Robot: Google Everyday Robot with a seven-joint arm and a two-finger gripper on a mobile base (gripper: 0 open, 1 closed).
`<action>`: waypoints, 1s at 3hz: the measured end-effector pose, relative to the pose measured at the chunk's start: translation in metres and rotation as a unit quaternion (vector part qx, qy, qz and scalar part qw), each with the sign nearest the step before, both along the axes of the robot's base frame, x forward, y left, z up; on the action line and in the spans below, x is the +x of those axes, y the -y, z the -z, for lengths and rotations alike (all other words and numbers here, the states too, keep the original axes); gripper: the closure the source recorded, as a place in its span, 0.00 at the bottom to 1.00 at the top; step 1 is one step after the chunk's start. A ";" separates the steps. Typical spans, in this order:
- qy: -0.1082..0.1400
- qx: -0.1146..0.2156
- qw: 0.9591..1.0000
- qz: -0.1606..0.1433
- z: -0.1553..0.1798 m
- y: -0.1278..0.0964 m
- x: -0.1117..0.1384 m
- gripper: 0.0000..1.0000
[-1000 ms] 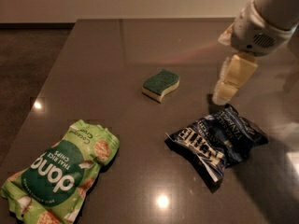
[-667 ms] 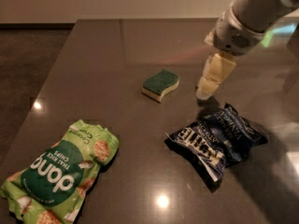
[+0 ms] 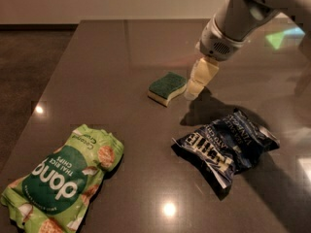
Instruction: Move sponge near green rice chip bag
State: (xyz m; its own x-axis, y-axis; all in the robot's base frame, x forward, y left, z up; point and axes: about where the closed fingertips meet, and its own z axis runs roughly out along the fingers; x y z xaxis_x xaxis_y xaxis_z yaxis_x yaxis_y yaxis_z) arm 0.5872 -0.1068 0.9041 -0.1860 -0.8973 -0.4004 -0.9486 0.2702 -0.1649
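Observation:
The sponge (image 3: 167,88), dark green on top with pale yellow foam below, lies flat near the middle of the dark table. The green rice chip bag (image 3: 60,178) lies at the front left, well apart from the sponge. My gripper (image 3: 197,81) hangs from the arm at the upper right and sits just right of the sponge, its pale tip close to the sponge's right edge and low over the table. It holds nothing that I can see.
A dark blue chip bag (image 3: 223,147) with white lettering lies crumpled at the front right, just below the gripper. The table's left edge (image 3: 43,96) runs diagonally, with floor beyond it. Light spots reflect on the tabletop.
The gripper has moved left and down, from beside the blue bag's top to right next to the sponge. The sponge and both bags have not moved.

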 end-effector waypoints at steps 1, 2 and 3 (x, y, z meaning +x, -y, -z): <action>-0.006 -0.002 1.000 -0.005 0.016 -0.008 0.011 0.00; -0.018 -0.007 1.000 -0.020 0.034 -0.019 0.018 0.00; -0.028 -0.008 0.999 -0.035 0.047 -0.032 0.022 0.00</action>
